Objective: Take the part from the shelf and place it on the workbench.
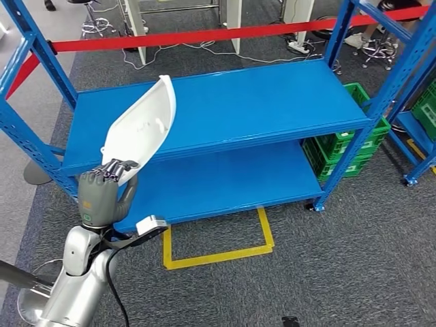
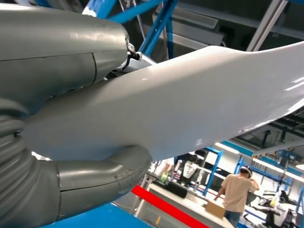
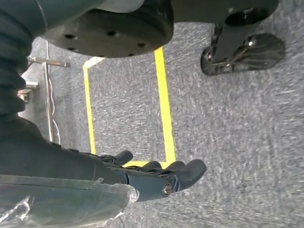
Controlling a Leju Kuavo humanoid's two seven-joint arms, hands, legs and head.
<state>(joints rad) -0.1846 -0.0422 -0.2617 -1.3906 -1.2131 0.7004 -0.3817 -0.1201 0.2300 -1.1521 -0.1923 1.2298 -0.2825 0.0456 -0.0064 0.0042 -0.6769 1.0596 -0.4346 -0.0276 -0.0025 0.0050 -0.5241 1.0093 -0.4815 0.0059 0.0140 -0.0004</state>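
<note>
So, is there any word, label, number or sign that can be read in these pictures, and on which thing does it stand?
None can be read.
White part held by the left hand: small raised marks, no letters that I can tell.
Small green mark on the left hand: too small to read.
Blue shelf, green crates, red tape, yellow floor lines: no text.

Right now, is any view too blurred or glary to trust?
Head view: sharp, evenly lit; the part in the left hand is clear. Left wrist view: the part is close and soft, with sheen. Right wrist view: carpet motion-blurred, right hand readable.
</note>
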